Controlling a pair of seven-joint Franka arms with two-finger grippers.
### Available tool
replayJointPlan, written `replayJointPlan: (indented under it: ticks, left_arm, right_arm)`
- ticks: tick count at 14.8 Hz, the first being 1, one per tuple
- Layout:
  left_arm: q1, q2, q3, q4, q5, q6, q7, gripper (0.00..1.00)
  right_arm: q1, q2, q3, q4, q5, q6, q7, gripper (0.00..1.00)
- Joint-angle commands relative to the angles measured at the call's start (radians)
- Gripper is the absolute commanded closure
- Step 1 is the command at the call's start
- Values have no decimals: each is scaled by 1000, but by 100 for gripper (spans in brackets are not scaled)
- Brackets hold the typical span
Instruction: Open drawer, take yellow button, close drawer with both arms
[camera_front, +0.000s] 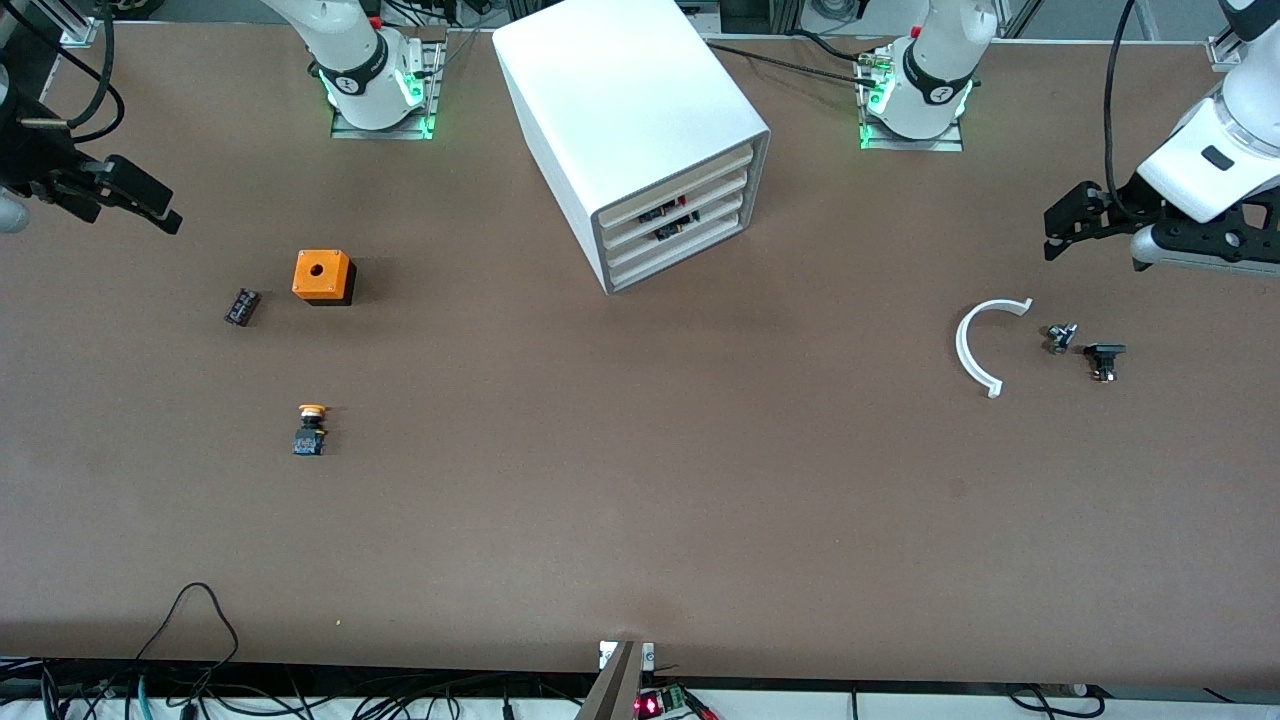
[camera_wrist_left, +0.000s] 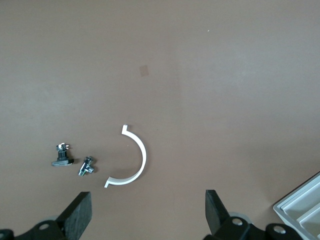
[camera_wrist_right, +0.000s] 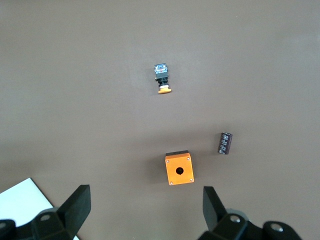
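The white cabinet (camera_front: 630, 110) stands mid-table with all its drawers pushed in; the drawer (camera_front: 688, 181) is the topmost one. The button (camera_front: 311, 430) lies on the bare table toward the right arm's end, orange cap pointing toward the bases; the right wrist view shows this button (camera_wrist_right: 162, 80) too. My right gripper (camera_front: 150, 200) hangs open and empty over the table's edge, above the orange box; it also appears in its own wrist view (camera_wrist_right: 145, 200). My left gripper (camera_front: 1055, 235) hangs open and empty over the left arm's end, seen again from its wrist (camera_wrist_left: 148, 207).
An orange cube box (camera_front: 322, 276) with a hole and a black cylinder (camera_front: 241, 306) lie farther from the camera than the button. A white curved strip (camera_front: 975, 350) and two small dark parts (camera_front: 1061, 337) (camera_front: 1104, 358) lie under the left gripper. Cables run along the near edge.
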Motion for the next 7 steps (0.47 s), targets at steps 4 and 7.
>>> replayJointPlan:
  ticks: [4, 7]
  left_arm:
    - [-18, 0, 26, 1, 5, -31, 20, 0]
    - [-14, 0, 25, 3, 6, -45, 26, 0]
  right_arm:
    - [0, -9, 14, -8, -15, 1, 10, 1]
    - [1, 2, 14, 9, -15, -4, 6, 1]
